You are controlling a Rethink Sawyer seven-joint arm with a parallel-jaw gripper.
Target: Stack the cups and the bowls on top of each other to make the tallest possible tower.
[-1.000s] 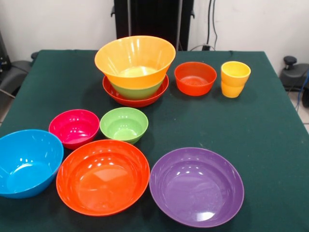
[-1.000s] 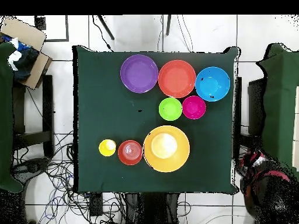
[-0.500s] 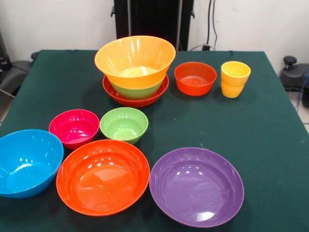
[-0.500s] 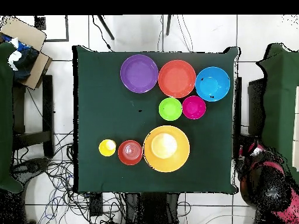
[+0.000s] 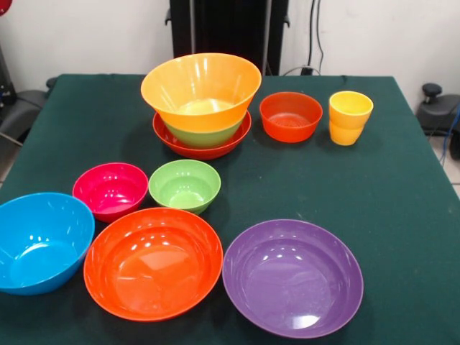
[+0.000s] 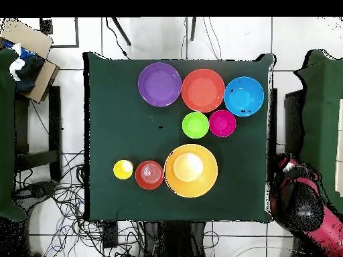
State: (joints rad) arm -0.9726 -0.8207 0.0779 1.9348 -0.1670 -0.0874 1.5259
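Observation:
The tower stands at the table's far middle: a large orange bowl [image 5: 201, 90] on a lime green one [image 5: 203, 134], in a wide red-orange bowl [image 5: 180, 144]. To its right sit a small red-orange bowl [image 5: 290, 116] and two nested yellow-orange cups [image 5: 350, 117]. Near the front lie loose magenta [image 5: 111, 190], small lime green [image 5: 185, 185], blue [image 5: 42, 241], wide red-orange [image 5: 153, 262] and purple [image 5: 292, 277] bowls. Overhead, the red and black arm [image 6: 305, 207] hangs off the table's right edge with its gripper [image 6: 289, 166] clear of every bowl.
The green tablecloth [image 5: 402, 187] has bare cloth on the right side past the cups. A cardboard box [image 6: 30, 50] and loose cables [image 6: 60, 194] lie on the floor left of the table overhead. Green-covered furniture [image 6: 328, 114] stands to the right.
The arm has swung further into the overhead view at the lower right, beside the table's edge. A red piece of it now shows in the front view's top left corner. No bowl or cup moved.

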